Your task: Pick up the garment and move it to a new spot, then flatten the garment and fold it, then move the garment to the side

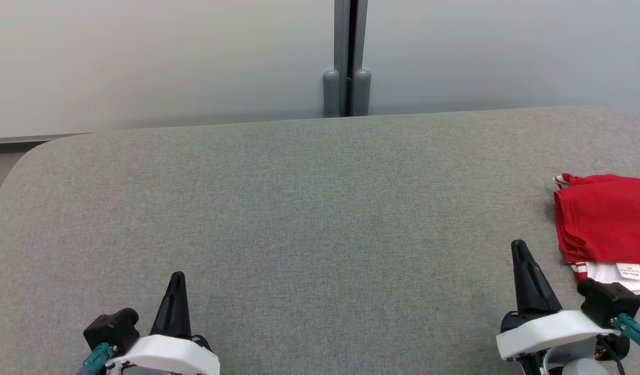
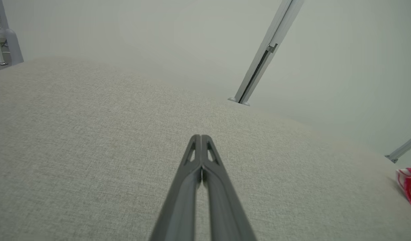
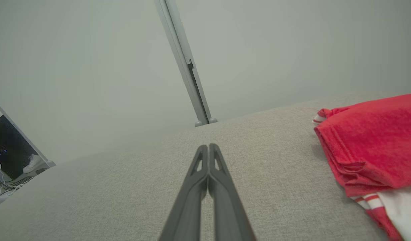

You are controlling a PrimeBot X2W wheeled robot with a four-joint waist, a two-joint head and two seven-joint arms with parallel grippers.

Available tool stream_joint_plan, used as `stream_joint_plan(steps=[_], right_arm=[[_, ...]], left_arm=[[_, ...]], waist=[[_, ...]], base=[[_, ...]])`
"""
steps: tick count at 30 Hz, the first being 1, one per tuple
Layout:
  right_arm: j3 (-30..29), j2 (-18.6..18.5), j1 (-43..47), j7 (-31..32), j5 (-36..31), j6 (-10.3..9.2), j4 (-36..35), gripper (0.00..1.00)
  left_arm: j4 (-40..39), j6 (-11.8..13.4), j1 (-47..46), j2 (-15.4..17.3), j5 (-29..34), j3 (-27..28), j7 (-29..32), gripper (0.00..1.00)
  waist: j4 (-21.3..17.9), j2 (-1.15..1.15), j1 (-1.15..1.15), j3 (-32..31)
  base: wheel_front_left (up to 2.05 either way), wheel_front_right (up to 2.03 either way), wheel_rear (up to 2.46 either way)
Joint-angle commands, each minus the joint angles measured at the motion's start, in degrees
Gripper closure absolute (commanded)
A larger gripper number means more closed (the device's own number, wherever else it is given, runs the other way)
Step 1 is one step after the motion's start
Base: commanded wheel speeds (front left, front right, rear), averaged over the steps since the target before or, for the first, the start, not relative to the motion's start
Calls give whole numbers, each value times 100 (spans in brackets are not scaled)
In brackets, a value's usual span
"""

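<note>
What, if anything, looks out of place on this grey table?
Nothing stands out. The red and white garment lies neatly folded at the table's right side. The left gripper and right gripper are shut and empty, fingers clear of it.

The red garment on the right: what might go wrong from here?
1. The right hand, shut and empty, sits close beside the folded garment; a swing could snag its layers and undo the fold.
2. The garment runs past the head view's right border, so it may lie near the table edge and slip off.
</note>
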Motion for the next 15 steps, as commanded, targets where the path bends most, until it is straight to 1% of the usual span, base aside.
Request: stream_joint_plan(steps=[1, 15], right_arm=[[-63, -22, -104, 65, 271, 0, -129, 100], [-298, 17, -95, 409, 1577, 0, -204, 100]], left_arm=[[-105, -61, -155, 22, -240, 75, 41, 100], [-147, -268, -236, 36, -1455, 324, 384, 100]], waist=[[-2, 0, 0, -3], [-19, 0, 0, -29]], base=[[0, 0, 0], [0, 0, 0]])
